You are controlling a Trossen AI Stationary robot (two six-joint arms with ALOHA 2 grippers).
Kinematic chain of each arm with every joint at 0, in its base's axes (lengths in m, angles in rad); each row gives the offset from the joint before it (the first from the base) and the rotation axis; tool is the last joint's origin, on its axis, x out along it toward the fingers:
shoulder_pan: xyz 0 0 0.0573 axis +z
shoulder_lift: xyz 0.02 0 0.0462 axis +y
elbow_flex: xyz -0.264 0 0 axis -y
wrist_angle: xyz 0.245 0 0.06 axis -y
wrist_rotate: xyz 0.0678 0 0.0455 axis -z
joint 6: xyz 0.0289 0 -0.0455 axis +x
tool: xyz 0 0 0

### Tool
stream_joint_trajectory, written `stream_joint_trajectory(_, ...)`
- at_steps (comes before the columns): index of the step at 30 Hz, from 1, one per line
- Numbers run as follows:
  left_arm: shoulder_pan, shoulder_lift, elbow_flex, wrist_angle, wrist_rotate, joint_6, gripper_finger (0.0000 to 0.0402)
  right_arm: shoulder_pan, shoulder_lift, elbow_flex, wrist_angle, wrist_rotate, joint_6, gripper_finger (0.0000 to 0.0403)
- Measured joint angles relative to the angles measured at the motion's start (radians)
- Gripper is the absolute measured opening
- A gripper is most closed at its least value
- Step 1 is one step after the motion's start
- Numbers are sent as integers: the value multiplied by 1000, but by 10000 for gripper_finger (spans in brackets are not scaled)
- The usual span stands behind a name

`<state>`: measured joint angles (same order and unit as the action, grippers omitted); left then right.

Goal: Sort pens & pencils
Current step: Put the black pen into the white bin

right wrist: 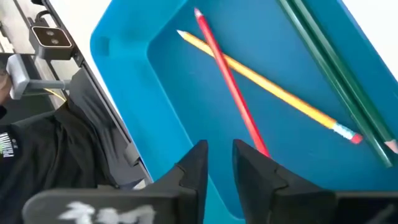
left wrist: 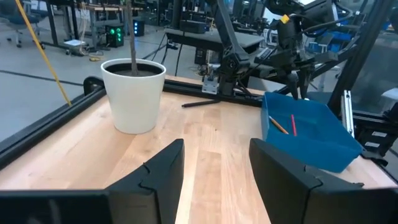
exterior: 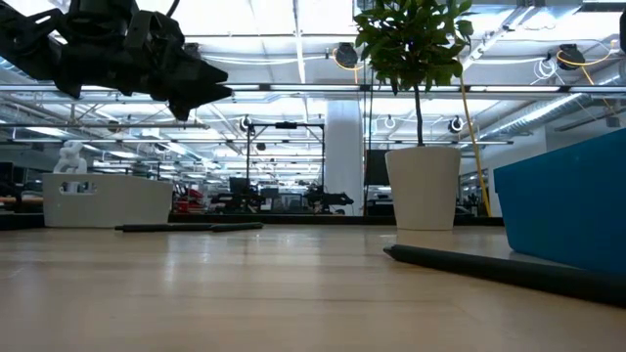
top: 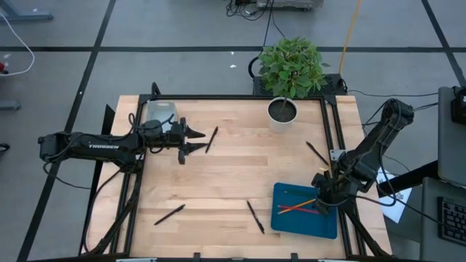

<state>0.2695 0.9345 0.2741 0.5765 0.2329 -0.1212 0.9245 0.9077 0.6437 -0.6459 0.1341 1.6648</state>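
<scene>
Parked just over the blue tray (right wrist: 124, 68), right gripper (right wrist: 219, 163) with jaws a narrow slit apart and empty, red pencil (right wrist: 227, 84) crossed over orange pencil (right wrist: 267, 87), two green ones (right wrist: 339, 68) alongside. Four black pens (top: 212, 139) scattered across the table (top: 218, 175), one just ahead of the left gripper (top: 195, 140), jaws spread wide and holding nothing. Likely light, stiff, slick and prone to rolling; best pinched mid-shaft, across the barrel.
</scene>
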Motion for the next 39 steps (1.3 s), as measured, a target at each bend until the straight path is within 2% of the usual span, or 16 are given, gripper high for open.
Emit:
stream_joint_trajectory(6, 0, 0, 0, -6, 0, -23, 186, -1, -14, -1, 19, -5, 23, 69)
stream_joint_trajectory(9, 0, 0, 0, -6, 0, -23, 186, -10, -33, -1, 83, 34, -70, 70)
stream_joint_trajectory(11, 0, 0, 0, -6, 0, -23, 186, -27, -46, -1, 136, 102, -170, 70)
stream_joint_trajectory(14, 0, 0, 0, -5, 0, -22, 186, -71, -54, -1, 205, 247, -407, 70)
stream_joint_trajectory(21, 0, 0, 0, -5, 0, -21, 186, -244, -51, -1, 359, 625, -1109, 70)
stream_joint_trajectory(24, -1, 0, 0, -2, 0, -16, 186, -343, -51, -1, 443, 726, -1344, 70)
stream_joint_trajectory(26, -1, 0, 0, 4, 0, -14, 186, -411, -51, -3, 515, 751, -1455, 71)
stream_joint_trajectory(31, -1, 0, 0, 26, 0, 22, 186, -573, -51, -114, 900, 746, -1723, 71)
stream_joint_trajectory(35, -1, 0, 0, 55, 0, 61, 186, -695, -51, -283, 1255, 597, -1812, 78)
stream_joint_trajectory(39, 0, 0, 1, 119, 0, 68, 186, -825, -48, -429, 1562, 409, -1793, 119)
